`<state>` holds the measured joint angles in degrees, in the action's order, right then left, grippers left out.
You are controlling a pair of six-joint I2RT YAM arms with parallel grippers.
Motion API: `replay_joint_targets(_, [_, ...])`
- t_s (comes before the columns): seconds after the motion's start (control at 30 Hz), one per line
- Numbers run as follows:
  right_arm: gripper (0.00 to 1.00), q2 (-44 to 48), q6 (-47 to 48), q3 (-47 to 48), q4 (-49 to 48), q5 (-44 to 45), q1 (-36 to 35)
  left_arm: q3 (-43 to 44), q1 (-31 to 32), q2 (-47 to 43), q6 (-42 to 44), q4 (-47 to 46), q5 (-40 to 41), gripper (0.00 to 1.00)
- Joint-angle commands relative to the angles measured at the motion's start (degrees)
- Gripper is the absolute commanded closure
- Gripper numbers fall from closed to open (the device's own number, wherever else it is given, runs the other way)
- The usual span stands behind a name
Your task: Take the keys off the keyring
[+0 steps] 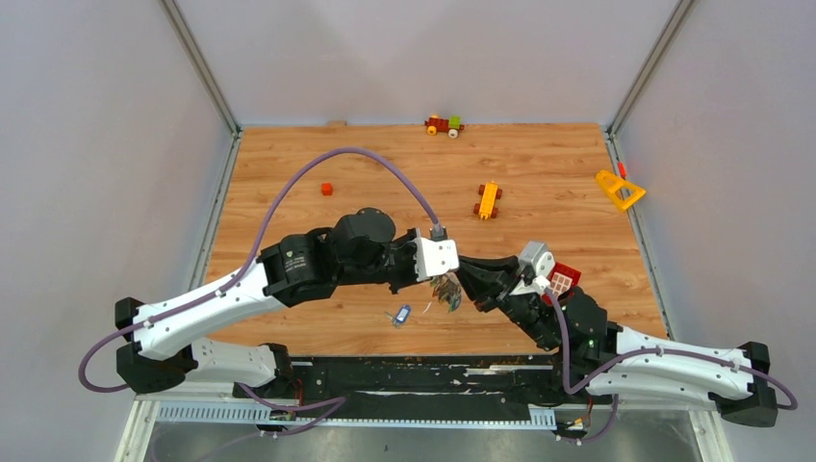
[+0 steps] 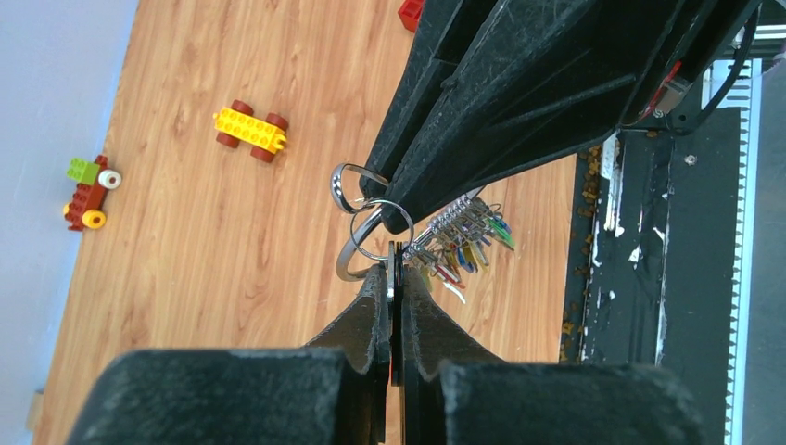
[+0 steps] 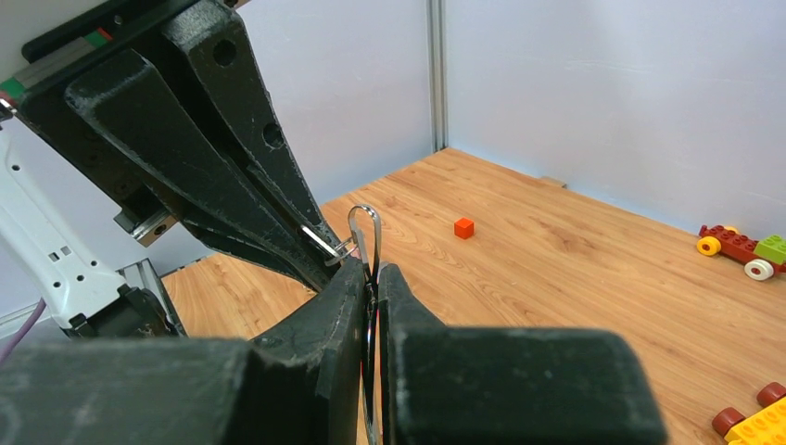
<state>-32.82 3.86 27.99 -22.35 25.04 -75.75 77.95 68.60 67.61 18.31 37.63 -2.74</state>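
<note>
The keyring (image 2: 369, 229), linked silver loops, hangs in the air between both grippers over the table's near middle. My left gripper (image 2: 394, 271) is shut on a thin flat silver-and-dark piece, apparently a key, joined to the rings. My right gripper (image 3: 371, 270) is shut on the keyring (image 3: 363, 230), seen edge-on between its pads. Its black fingers (image 2: 436, 158) come in from above in the left wrist view. A bunch of keys (image 2: 463, 243) with coloured tags dangles beside the rings, below the two tips (image 1: 448, 292). One key with a blue tag (image 1: 401, 315) lies loose on the wood.
A red cube (image 1: 326, 189) lies at the left middle. Also on the table are a yellow-and-brown brick car (image 1: 489, 200), a brick vehicle (image 1: 444, 125) at the far edge and a yellow triangular piece (image 1: 619, 190) at the right edge. A red brick (image 1: 564, 279) sits by the right wrist.
</note>
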Motion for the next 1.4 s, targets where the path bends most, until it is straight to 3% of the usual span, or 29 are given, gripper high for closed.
replay_joint_targets(0.0, [1.0,3.8,-0.5,0.5,-6.0,4.4,0.1,-2.3,0.1,-0.6,-2.1,1.9,-1.5,1.0])
replay_joint_targets(0.27, [1.0,6.6,0.6,0.0,-6.2,5.0,0.1,-5.4,0.1,-1.0,-3.5,0.4,-2.9,1.0])
replay_joint_targets(0.67, [1.0,3.6,1.4,0.9,-5.8,4.3,0.1,-0.5,0.1,5.7,-3.9,2.4,-6.2,1.0])
replay_joint_targets(0.9, [1.0,5.7,1.6,0.1,-5.6,6.6,0.1,-1.6,0.1,4.5,-4.5,3.1,-5.1,1.0])
replay_joint_targets(1.1, [1.0,9.5,0.2,0.1,0.6,17.1,0.1,-16.2,0.1,-5.9,-12.2,-6.2,2.5,0.99])
replay_joint_targets(1.37, [1.0,10.9,-2.8,3.1,11.6,17.4,0.2,-40.1,0.1,-17.0,-25.6,-25.1,11.0,0.7])
